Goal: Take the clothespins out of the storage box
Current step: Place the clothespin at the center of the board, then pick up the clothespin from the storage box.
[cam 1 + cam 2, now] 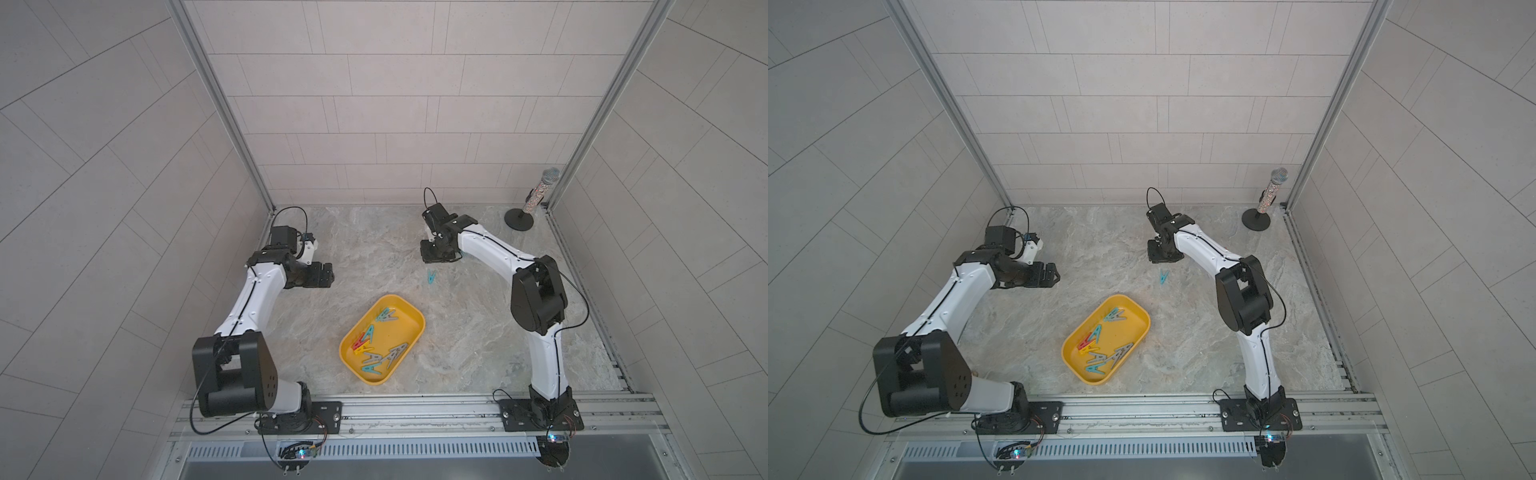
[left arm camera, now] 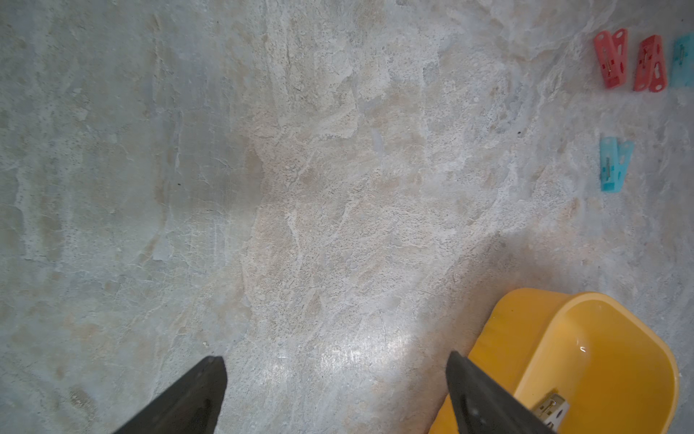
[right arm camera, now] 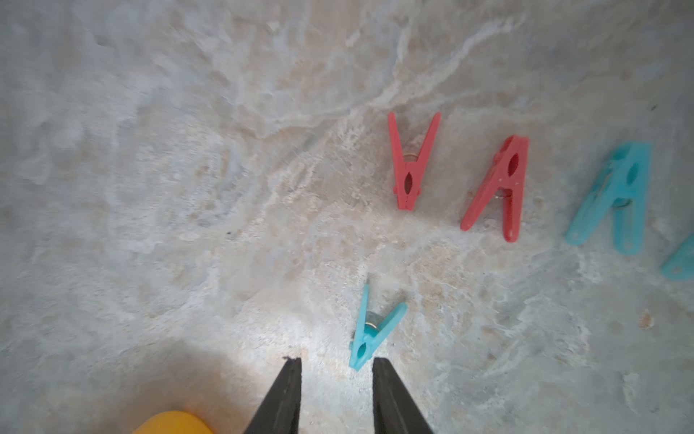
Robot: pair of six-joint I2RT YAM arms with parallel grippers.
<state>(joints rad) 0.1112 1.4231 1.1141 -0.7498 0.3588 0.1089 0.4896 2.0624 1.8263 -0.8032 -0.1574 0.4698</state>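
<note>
The marbled grey tabletop (image 1: 478, 340) carries the yellow storage box (image 1: 411, 328), which lies slantwise near the front rail, between the two arm bases. The left arm (image 1: 249, 295) rises on the box's left side. Its left claw (image 2: 334, 359) hangs over bare tabletop just off one corner of the box, fingers spread wide with nothing between them. The right arm (image 1: 490, 249) bends in beyond the box's far right corner. The right claw (image 3: 338, 360) points down there, its fingers (image 3: 285, 394) a narrow gap apart and pinching nothing. A sparkly microphone (image 1: 538, 193) on a round black stand is well away from the box, in the back right corner. Most of the clothespins (image 1: 380, 347) lie jumbled inside the box, grey, teal, red and yellow, as both top views show. One teal clothespin (image 3: 375, 328) lies flat on the tabletop just beyond the box's far end. Its closed tip sits right at the right claw's fingertips; whether it touches one I cannot tell. Two red clothespins (image 3: 411, 161) and two more teal ones (image 3: 616, 199) lie farther from the box in a loose row, apart from each other; they show only in the wrist views.
</note>
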